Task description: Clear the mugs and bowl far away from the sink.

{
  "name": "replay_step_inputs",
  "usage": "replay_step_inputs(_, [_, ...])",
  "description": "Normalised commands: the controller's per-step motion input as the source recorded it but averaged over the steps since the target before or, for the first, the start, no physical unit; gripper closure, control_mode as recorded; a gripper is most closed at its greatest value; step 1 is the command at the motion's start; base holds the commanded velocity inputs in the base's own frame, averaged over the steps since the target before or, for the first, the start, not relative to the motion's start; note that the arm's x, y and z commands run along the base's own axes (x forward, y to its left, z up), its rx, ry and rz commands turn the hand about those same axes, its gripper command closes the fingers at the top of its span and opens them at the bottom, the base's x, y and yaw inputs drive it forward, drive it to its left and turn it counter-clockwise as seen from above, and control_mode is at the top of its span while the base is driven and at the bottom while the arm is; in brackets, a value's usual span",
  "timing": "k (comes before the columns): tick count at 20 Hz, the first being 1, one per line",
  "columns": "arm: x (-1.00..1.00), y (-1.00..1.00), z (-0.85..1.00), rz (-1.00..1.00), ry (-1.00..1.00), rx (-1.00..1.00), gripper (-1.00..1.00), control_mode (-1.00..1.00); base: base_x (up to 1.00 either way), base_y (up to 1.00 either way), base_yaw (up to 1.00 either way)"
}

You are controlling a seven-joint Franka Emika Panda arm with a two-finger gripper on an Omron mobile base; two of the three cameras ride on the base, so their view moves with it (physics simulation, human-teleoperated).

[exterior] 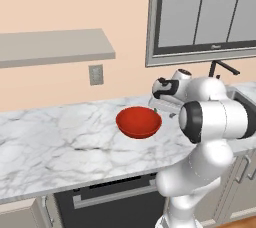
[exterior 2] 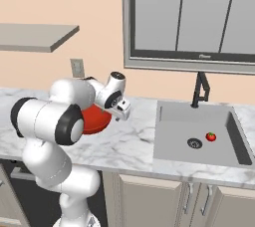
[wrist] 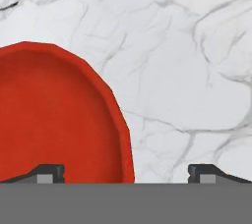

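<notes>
The wide red bowl (exterior: pixel 138 121) sits upright on the white marble counter (exterior: pixel 60 142), left of the sink (exterior 2: pixel 179 114). My gripper (exterior: pixel 163 106) hangs just above the bowl's right rim, jaws wide open and holding nothing. In the hand view the bowl (wrist: pixel 54 120) fills the left half. One rim edge runs between my fingertips (wrist: pixel 49 172), and the gripper (wrist: pixel 125 173) straddles that edge from above. From the right, my arm hides most of the bowl (exterior 2: pixel 97 119). The mugs are out of view.
A small red tomato-like ball (exterior 2: pixel 211 136) lies in the basin near the drain (exterior 2: pixel 194 143). A black faucet (exterior 2: pixel 200 89) stands behind the sink under the window. A wall shelf (exterior: pixel 50 47) and an outlet (exterior: pixel 96 74) are on the left.
</notes>
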Motion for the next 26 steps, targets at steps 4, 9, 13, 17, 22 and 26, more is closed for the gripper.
replay_step_inputs(4, [0.0,0.32,-0.36,0.0,0.0,0.0,-1.0,-1.0,0.0,0.0,0.0])
replay_step_inputs(9, [0.01,0.33,-0.28,0.0,0.0,0.0,-1.0,-1.0,0.0,0.0,0.0])
replay_step_inputs(13, [0.0,0.03,-0.3,0.0,0.01,0.0,-1.0,-1.0,0.0,0.0,0.0])
replay_step_inputs(17, [0.0,0.0,-0.23,0.0,0.05,0.0,-1.0,-1.0,0.0,0.0,0.0])
replay_step_inputs(22, [0.0,0.0,-0.13,0.0,0.02,0.0,-1.0,-1.0,0.0,0.0,0.0])
replay_step_inputs(26, [0.03,0.03,0.0,0.0,0.0,0.0,-1.0,-1.0,0.0,0.0,0.0])
